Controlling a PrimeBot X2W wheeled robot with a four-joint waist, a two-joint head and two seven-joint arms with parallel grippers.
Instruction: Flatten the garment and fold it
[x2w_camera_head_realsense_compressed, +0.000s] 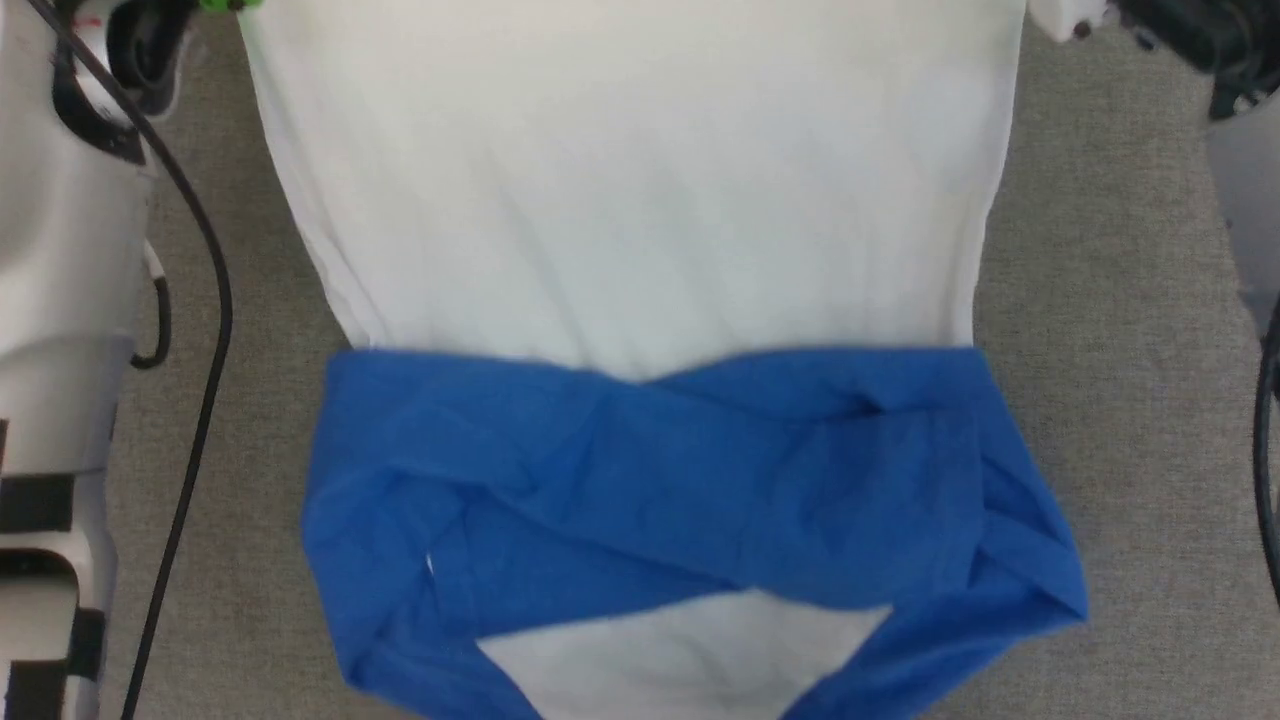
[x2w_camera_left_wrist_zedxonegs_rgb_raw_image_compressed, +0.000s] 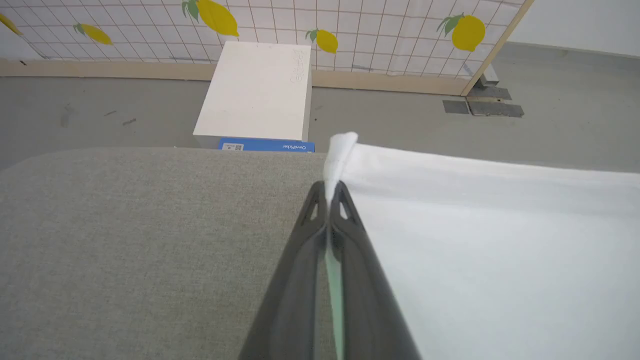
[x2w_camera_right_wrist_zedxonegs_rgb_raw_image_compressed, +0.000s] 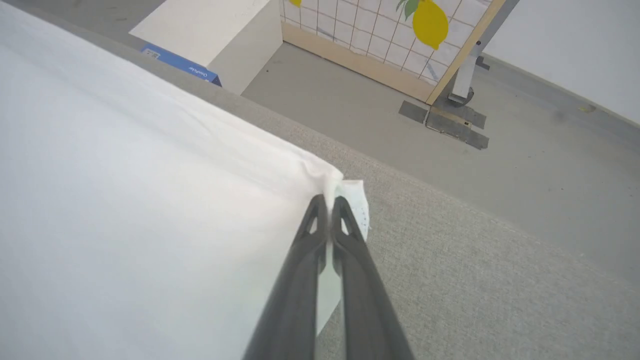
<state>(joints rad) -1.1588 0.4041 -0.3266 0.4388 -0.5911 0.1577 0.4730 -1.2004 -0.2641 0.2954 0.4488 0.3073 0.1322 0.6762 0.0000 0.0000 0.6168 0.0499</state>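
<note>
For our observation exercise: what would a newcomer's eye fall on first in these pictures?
The bright blue sleeves, folded across the white garment, lie in the lower middle of the head view. At its far corners, the left hand and right hand each pinch white cloth. A lemon-print screen stands behind.

Head view crops the garment (x2w_camera_head_realsense_compressed: 630, 200) at 12 and 6 o'clock, so both ends are off frame. The left forearm (x2w_camera_head_realsense_compressed: 50, 300) is cut at 9 o'clock, right arm (x2w_camera_head_realsense_compressed: 1245, 200) at 3. Left wrist view: faint writing on white box (x2w_camera_left_wrist_zedxonegs_rgb_raw_image_compressed: 255, 90) unreadable, its blue label (x2w_camera_left_wrist_zedxonegs_rgb_raw_image_compressed: 265, 145) text too small, box base hidden behind grey surface (x2w_camera_left_wrist_zedxonegs_rgb_raw_image_compressed: 125, 250). The lemon screen (x2w_camera_left_wrist_zedxonegs_rgb_raw_image_compressed: 390, 40) is cut at 12.
</note>
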